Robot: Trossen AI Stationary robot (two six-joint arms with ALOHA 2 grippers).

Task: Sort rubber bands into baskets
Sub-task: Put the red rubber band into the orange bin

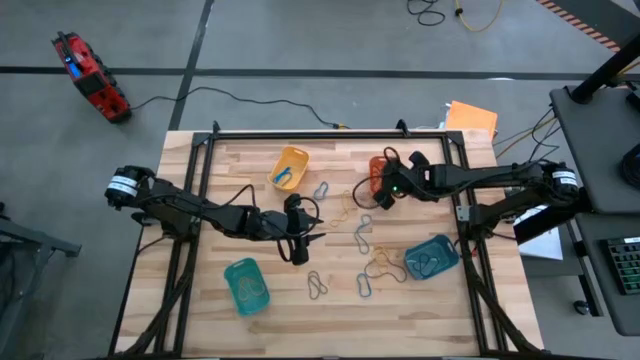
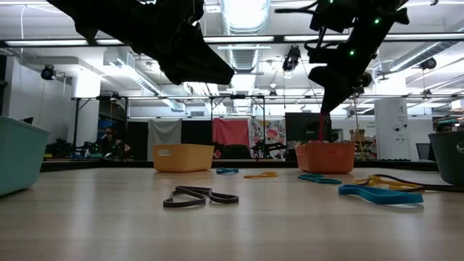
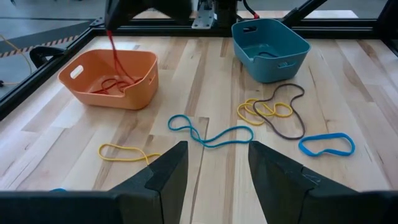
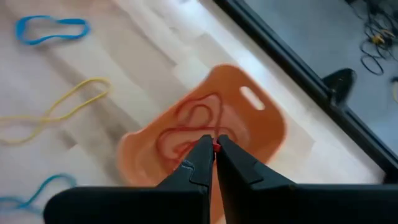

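High view showed a red tool [image 1: 90, 75] on the floor beyond the counter's [image 1: 250, 170] far-left corner, a black cable running from it toward the frame. On the counter, going left to right: a teal basket [image 1: 245, 285] near the front holding bands; the left end effector [image 1: 298, 250] hovering mid-counter, fingers [image 3: 163, 180] released and holding nothing; a yellow basket [image 1: 290, 166] farther back with a blue band inside. Loose bands lay between the arms: a grey one [image 1: 317, 285] near the front, a yellow one [image 3: 127, 152], a long blue one [image 3: 211, 134] and a small blue loop [image 3: 326, 144] in the left wrist view. The right end effector [image 1: 380, 192] hung over the orange basket [image 4: 205, 130], clenched on a red band [image 3: 115, 56] that dangled into the basket, where other red bands [image 4: 186, 127] already lay. A blue-teal basket [image 1: 432, 256] stood at the right front. An orange sheet [image 1: 472, 118] lay past the far-right corner. Nothing blocked the baskets.
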